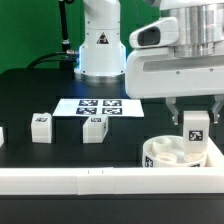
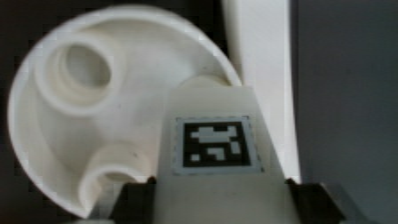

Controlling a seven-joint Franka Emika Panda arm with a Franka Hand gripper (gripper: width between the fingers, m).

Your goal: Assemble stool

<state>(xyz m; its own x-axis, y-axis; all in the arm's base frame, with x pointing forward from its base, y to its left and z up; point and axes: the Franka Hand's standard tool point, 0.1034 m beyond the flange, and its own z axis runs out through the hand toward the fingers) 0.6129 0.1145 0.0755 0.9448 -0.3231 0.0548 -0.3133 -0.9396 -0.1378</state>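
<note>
My gripper (image 1: 194,112) is shut on a white blocky leg (image 1: 194,133) with a black-and-white tag. It holds the leg upright over the round white seat (image 1: 160,155), which lies against the white border bar at the exterior view's right. In the wrist view the leg (image 2: 217,150) fills the space between my dark fingers (image 2: 150,198), and the seat (image 2: 89,110) with two round holes lies beneath and beside it. Whether the leg's lower end is in a hole is hidden. Two more tagged legs (image 1: 41,127) (image 1: 93,128) stand loose on the black table.
The marker board (image 1: 90,106) lies flat behind the loose legs. A long white border bar (image 1: 100,180) runs along the front edge. The robot base (image 1: 100,45) stands at the back. A white piece (image 1: 1,135) shows at the exterior view's left edge.
</note>
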